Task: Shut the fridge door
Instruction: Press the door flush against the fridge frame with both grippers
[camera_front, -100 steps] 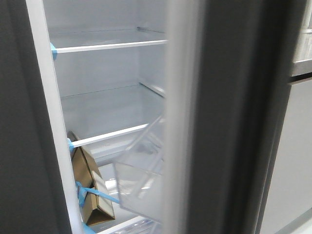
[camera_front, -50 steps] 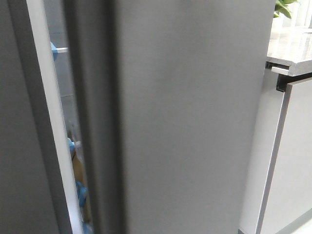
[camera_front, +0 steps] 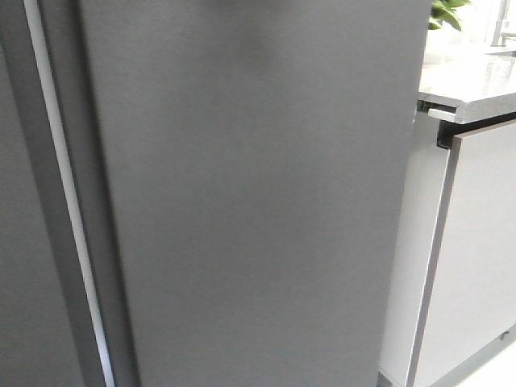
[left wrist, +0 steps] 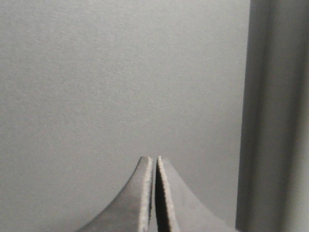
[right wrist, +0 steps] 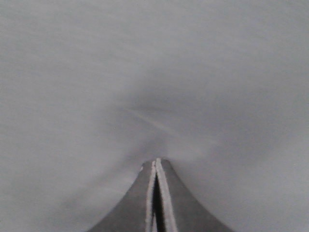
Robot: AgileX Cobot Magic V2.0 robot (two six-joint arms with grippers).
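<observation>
Your fridge door fills nearly the whole front view, a flat dark-grey face turned square to the camera, with only a thin white strip showing at its left edge beside the narrower dark panel. To the right you've got the pale grey cabinet front with its dark edging, under a light countertop, and a bit of green plant in the far corner. Your left gripper has its fingers pressed together, holding nothing, tips pointed at a grey surface close ahead. Your right gripper is likewise closed on itself, tips right up against a grey panel, a soft shadow pooling around them; contact itself is too blurred to call.
</observation>
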